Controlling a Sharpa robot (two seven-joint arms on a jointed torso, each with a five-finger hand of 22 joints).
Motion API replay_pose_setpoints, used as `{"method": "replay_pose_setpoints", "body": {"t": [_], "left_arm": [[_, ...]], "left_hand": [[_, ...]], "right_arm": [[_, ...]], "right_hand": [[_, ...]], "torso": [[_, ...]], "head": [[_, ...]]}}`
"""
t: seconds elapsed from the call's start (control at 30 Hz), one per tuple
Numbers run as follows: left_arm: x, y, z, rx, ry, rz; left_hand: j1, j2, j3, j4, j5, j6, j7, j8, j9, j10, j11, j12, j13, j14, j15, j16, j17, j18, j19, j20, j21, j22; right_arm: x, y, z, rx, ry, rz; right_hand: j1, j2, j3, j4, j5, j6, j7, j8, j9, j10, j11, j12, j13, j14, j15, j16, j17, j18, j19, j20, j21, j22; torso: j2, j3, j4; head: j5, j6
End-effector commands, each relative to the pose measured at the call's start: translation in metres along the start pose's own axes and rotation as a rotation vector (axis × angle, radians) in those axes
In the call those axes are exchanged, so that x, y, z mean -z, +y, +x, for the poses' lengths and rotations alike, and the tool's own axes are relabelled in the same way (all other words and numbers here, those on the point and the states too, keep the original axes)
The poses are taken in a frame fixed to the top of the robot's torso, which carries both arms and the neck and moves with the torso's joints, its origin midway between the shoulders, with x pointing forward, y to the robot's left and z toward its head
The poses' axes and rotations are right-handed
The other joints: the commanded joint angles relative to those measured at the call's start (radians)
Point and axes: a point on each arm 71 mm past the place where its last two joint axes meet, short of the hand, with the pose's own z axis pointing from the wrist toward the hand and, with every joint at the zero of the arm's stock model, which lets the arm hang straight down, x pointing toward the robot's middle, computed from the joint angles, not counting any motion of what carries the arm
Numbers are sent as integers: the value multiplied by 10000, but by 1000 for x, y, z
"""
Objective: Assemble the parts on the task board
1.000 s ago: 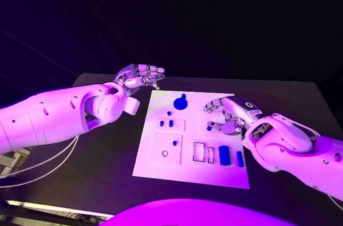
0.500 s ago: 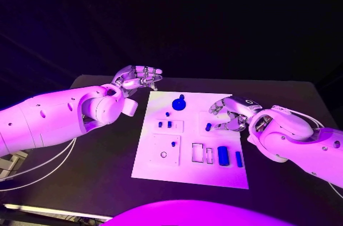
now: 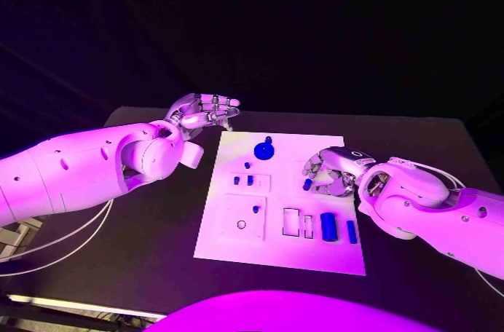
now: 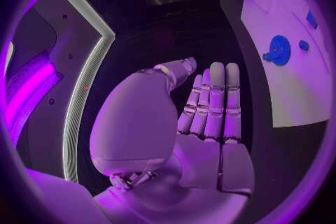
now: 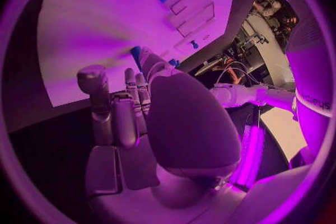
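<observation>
Parts point(image 3: 330, 227) are laid lengthwise along the task board point(image 3: 315, 255). Right hand point(image 3: 328, 173) has been lowered onto a small part point(image 3: 306, 184); grip cannot be told. Left hand point(image 3: 202, 112) is held curled, empty, beyond the board's far-left corner.

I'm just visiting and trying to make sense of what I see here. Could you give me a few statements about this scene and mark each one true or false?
1. The left robot hand is raised beyond the far left corner of the task board, holding nothing. True.
2. The right robot hand rests on the black table, well away from the board. False: it is over the board's right side, fingers at a small blue part.
3. A round blue part sits near the board's far edge. True.
4. The long blue parts lie at the board's far left corner. False: they lie near its near right side.
</observation>
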Motion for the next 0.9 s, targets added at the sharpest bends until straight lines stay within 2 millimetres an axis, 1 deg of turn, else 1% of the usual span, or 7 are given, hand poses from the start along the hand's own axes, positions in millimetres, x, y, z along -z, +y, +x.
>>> {"method": "replay_pose_setpoints", "body": {"t": [0.03, 0.17, 0.2, 0.27, 0.37, 0.6, 0.9], "left_arm": [[0, -1, 2, 2, 220, 71], [0, -1, 2, -6, 237, 67], [0, -1, 2, -7, 238, 66], [0, -1, 2, -9, 244, 63], [0, -1, 2, -7, 255, 59], [-1, -1, 3, 3, 286, 46], [-1, 0, 3, 11, 314, -35]], "left_hand": [[-46, 33, -65, -7, 55, -43, 84, -46, -9, -86, 10, 56, -13, -16, 51, -37, -6, 111, -27, 73, -58, -17], [-59, 36, -71, 4, 55, -46, 86, -44, -10, -92, 12, 60, -14, -16, 54, -35, -5, 111, -28, 76, -64, -21], [-59, 36, -71, 4, 55, -46, 86, -44, -10, -92, 12, 60, -14, -16, 54, -35, -5, 111, -28, 76, -64, -21], [-77, 41, -78, 21, 55, -49, 87, -42, -11, -99, 14, 67, -15, -17, 58, -33, -4, 111, -29, 81, -75, -26], [-77, 41, -78, 21, 55, -49, 87, -42, -11, -99, 14, 67, -15, -17, 58, -33, -4, 111, -29, 81, -75, -26], [-77, 41, -78, 21, 55, -49, 87, -42, -11, -99, 14, 67, -15, -17, 58, -33, -4, 111, -29, 81, -75, -26], [-93, 46, -85, 39, 57, -53, 87, -37, -12, -111, 14, 77, -17, -20, 61, -29, -3, 112, -30, 87, -91, -35]], "right_arm": [[-1, 3, 2, 75, 63, -264], [-1, 3, 3, 36, 59, -283], [-1, 3, 3, 31, 53, -285], [-2, 4, 4, 13, 30, -296], [-2, 4, 4, 0, 15, -300], [-3, 4, 6, 115, 65, -232], [-5, 3, 9, 631, 140, 9]], "right_hand": [[25, -70, 373, 158, 49, 207, 36, 17, -21, 256, -33, -138, -14, 263, -94, 62, 52, 46, 78, -18, 92, 43], [-57, -160, 1020, 378, 53, 493, 6, 17, -42, 671, -82, -357, -14, 292, -134, 68, 90, 32, 130, -56, 159, 114], [-63, -156, 1098, 396, 54, 530, -4, 22, -41, 724, -92, -377, -12, 294, -140, 68, 92, 32, 134, -63, 163, 121], [-124, -138, 1549, 472, 11, 808, -47, 103, -6, 1101, -159, -489, -3, 303, -196, 65, 101, 7, 205, -104, 317, 213], [-209, -161, 1866, 481, -10, 991, -89, 163, 30, 1369, -213, -617, 1, 308, -241, 60, 108, -8, 249, -136, 402, 275], [-373, -154, 2153, 458, -62, 1217, -156, 281, 104, 1587, -266, -790, 5, 315, -285, 57, 121, -17, 279, -170, 446, 327], [-533, -259, 2228, 446, -110, 1201, -146, 282, 121, 1593, -249, -939, -1, 320, -270, 54, 123, -10, 260, -184, 373, 320]], "torso": [[-5, 2, -1], [0, 4, 6], [-1, 6, 4], [-7, 7, -6], [-6, 8, -19], [-9, 6, -11], [-19, -2, -8]], "head": [[2, -9], [5, -23], [3, -27], [5, -39], [0, -40], [-49, -40], [-103, -4]]}}
